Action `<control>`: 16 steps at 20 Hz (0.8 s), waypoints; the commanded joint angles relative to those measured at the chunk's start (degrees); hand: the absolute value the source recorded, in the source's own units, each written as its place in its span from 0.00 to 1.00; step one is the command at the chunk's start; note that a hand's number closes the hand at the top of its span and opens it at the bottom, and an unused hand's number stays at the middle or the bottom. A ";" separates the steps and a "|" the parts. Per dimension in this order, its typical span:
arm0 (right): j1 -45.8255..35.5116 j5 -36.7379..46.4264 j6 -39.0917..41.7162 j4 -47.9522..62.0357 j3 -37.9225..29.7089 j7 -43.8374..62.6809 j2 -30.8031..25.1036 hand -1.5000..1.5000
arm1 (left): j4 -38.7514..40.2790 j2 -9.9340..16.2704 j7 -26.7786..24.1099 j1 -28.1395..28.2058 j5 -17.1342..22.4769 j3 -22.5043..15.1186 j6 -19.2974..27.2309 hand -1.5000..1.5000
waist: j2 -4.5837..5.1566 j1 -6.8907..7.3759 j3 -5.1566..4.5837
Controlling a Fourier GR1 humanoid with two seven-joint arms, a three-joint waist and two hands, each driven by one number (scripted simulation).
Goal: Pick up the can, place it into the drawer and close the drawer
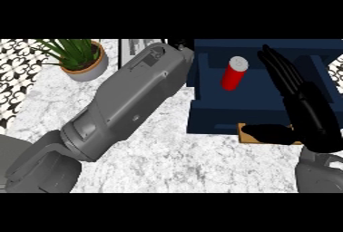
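Note:
A red can (pixel 232 74) with a white top stands inside the open dark blue drawer (pixel 221 121), near its left side. My right hand (pixel 313 115) is open at the right, its straight fingers stretched over the drawer's right side, a short way from the can and not touching it. Its thumb points left over the drawer's front edge. My left forearm (pixel 127 102) runs from the lower left up to the drawer's back left corner. Only a dark sliver of my left hand (pixel 177 44) shows there, past the forearm's end.
A potted green plant (pixel 79 56) stands at the counter's back left. A small tan wooden handle is fixed to the front of the drawer, partly under my right thumb. The white marble counter (pixel 188 158) spreads across the front.

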 commanded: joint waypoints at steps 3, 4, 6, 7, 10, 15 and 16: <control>-5.80 8.93 -6.77 16.60 3.26 -4.70 -1.83 0.00 | -4.92 5.49 4.59 1.42 -1.65 -0.31 -0.44 0.00 | -0.15 0.92 0.02; -6.91 11.09 -7.94 18.85 4.54 -5.19 -2.06 0.00 | -4.37 5.02 4.61 1.69 -2.09 -0.40 -0.06 0.00 | -0.03 0.60 0.02; -9.03 14.84 -8.03 21.17 6.78 -1.78 -0.95 0.00 | -7.67 6.28 5.82 3.72 -2.72 -0.99 0.55 0.00 | -0.33 0.80 -0.01; -12.77 14.48 -8.55 26.53 4.08 -3.63 -3.24 0.00 | -6.39 7.25 5.83 2.37 -2.73 0.02 0.30 0.00 | 0.04 0.83 0.01; -14.09 15.89 -16.79 36.16 2.69 -5.89 -1.41 0.00 | -9.62 8.62 7.16 4.12 -3.94 -0.21 1.83 0.00 | 0.04 0.97 0.05; -21.28 18.82 -21.99 49.91 0.83 -4.68 -0.56 0.00 | -14.82 12.49 9.33 8.27 -5.23 -0.49 0.44 0.00 | -0.01 1.48 0.04; -19.81 19.45 -25.78 52.09 0.55 -5.46 -0.20 0.00 | -17.04 12.48 10.17 8.09 -5.90 -0.83 2.79 0.00 | -0.11 1.39 0.06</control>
